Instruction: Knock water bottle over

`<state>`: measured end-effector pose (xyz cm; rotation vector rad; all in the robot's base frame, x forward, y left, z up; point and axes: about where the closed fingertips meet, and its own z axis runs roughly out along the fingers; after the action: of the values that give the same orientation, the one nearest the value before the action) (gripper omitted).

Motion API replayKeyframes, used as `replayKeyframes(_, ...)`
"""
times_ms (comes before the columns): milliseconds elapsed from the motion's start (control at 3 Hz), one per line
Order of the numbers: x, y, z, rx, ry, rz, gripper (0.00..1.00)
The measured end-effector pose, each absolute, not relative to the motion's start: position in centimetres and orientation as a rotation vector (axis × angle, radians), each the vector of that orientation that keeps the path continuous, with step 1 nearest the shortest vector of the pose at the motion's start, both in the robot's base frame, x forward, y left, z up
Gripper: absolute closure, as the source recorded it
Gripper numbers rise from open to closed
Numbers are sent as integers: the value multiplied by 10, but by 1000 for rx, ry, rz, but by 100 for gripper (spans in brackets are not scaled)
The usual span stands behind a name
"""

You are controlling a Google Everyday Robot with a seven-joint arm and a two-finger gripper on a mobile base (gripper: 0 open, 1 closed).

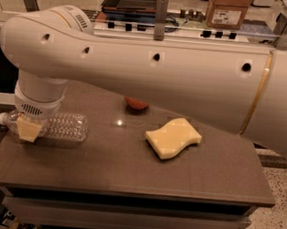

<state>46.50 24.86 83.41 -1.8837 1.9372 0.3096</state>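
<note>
hand (29,130) covers water bottle (67,126) neck; apple (136,104) half behind arm (152,72)

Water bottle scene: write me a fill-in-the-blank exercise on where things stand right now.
1. The water bottle lies on its ____ on the table.
2. The gripper hangs over the bottle's ____ end.
3. The sponge right of the bottle is ____ in colour.

Missing words: side; cap; yellow.
</note>
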Motion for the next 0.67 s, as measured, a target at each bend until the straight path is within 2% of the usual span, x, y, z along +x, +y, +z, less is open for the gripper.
replayKeyframes(333,464,249,836,-1883,1934,307,11)
replayKeyframes(667,463,249,837,-1883,1931,305,0)
